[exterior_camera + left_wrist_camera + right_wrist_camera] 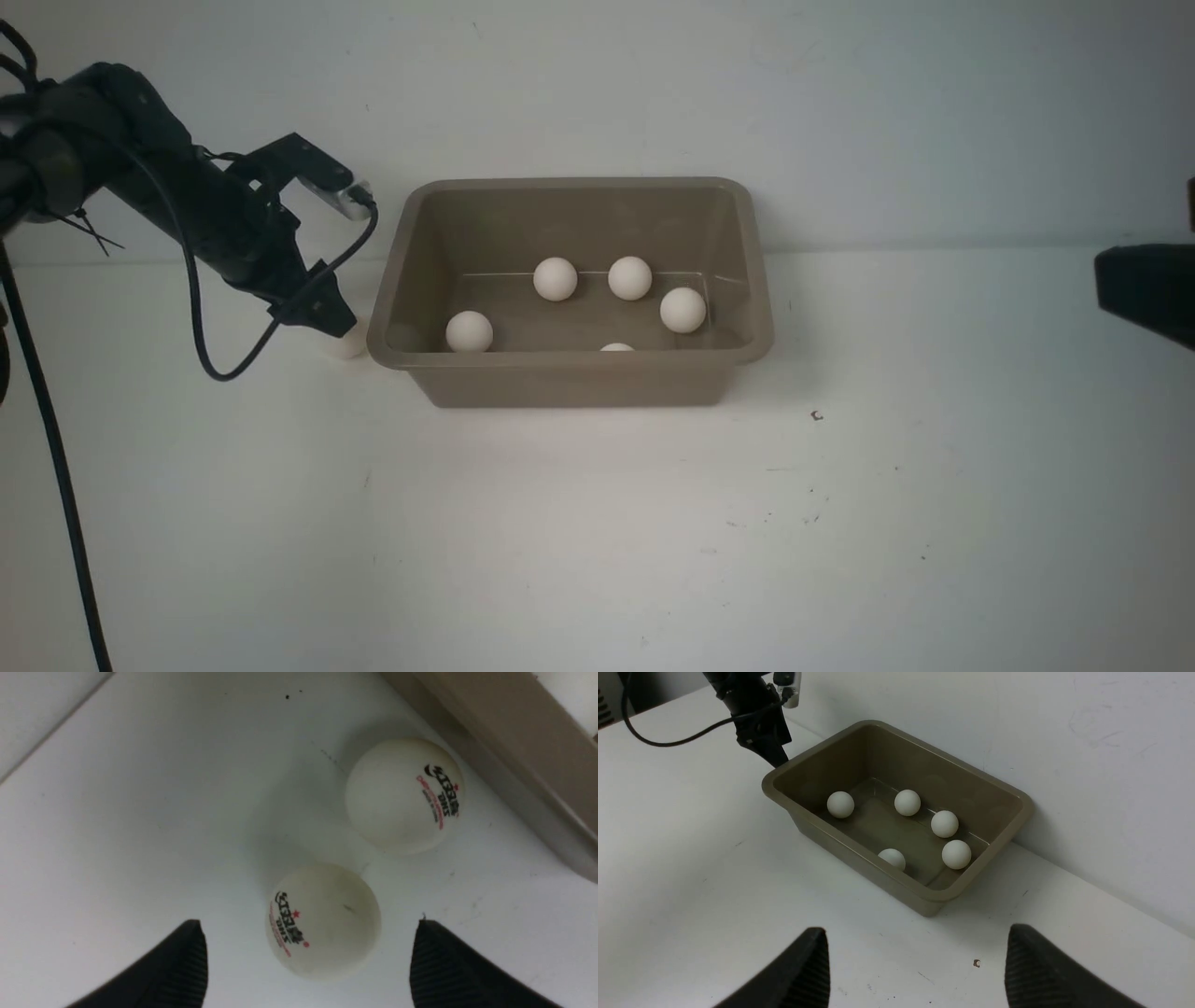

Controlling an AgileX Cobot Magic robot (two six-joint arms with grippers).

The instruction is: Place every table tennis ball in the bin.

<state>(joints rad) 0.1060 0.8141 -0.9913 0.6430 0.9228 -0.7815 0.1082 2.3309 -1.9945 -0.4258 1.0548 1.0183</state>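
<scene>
The grey-brown bin [569, 383] stands at the back middle of the table with several white table tennis balls [555, 278] inside. It also shows in the right wrist view [859, 858]. My left gripper [331, 322] is low beside the bin's left wall. In the left wrist view it [310, 961] is open, with one printed ball [322, 921] lying on the table between its fingers, untouched. A second ball [404, 794] lies just beyond, close to the bin wall [514, 751]. My right gripper [915, 966] is open and empty, at the right edge of the front view [1144, 280].
A white wall runs right behind the bin. A black cable [201, 317] hangs from the left arm. A small brown speck [817, 416] lies on the table to the right of the bin.
</scene>
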